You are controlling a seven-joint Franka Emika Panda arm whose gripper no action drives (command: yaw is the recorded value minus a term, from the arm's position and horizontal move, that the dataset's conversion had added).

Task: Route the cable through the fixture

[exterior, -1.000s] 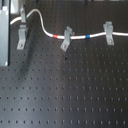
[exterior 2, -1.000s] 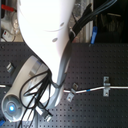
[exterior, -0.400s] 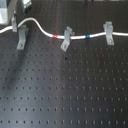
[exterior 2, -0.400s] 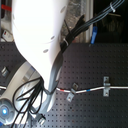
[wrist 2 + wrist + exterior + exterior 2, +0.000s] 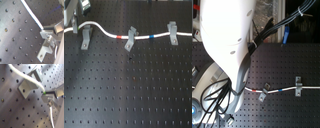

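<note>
From my remote station, the first exterior view shows the black perforated bench (image 5: 129,95) with three grey clips in a row. The cable (image 5: 111,34) runs white across all three, rising in a hump between the clip at the first exterior view's left (image 5: 86,39) and the fixture (image 5: 129,39) in the middle. Its red band (image 5: 123,36) lies just beside the fixture's forked top, on the first exterior view's left of it; its blue band (image 5: 153,36) lies between the fixture and the third clip (image 5: 171,33).

In the second exterior view the white arm (image 5: 224,50) with its black hoses fills the second exterior view's left half and hides much of the bench; the fixture (image 5: 263,95) and the cable (image 5: 284,90) show to its right.

In the first wrist view the gripper (image 5: 45,96) pinches the cable (image 5: 27,77) near a green mark, close to a grey clip (image 5: 27,87) over which the cable passes.
</note>
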